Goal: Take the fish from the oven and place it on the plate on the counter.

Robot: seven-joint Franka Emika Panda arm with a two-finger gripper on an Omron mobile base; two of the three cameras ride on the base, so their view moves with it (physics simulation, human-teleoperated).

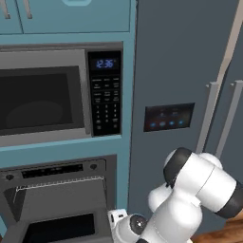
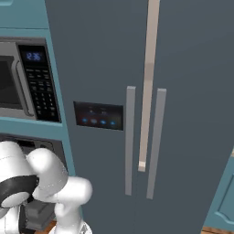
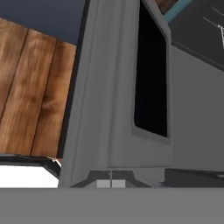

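The oven (image 1: 59, 192) stands open at the lower left, below the microwave, with its door (image 1: 61, 228) folded down and the front wire of its rack (image 1: 57, 182) showing. In the hand view the grey door panel with its dark window (image 3: 151, 74) runs tilted through the picture, close in front of my gripper (image 3: 110, 183). The two fingertips are pressed together with nothing between them, right at the door's edge. A corner of the rack (image 3: 216, 24) shows at the top right. The fish is hidden from me. The plate and the counter are out of view.
A microwave (image 1: 42, 95) with a keypad and blue clock sits above the oven. To the right stands a tall dark grey fridge (image 2: 137, 68) with two bar handles and a lit panel (image 2: 99, 115). Wooden floor (image 3: 30, 96) lies beside the oven door.
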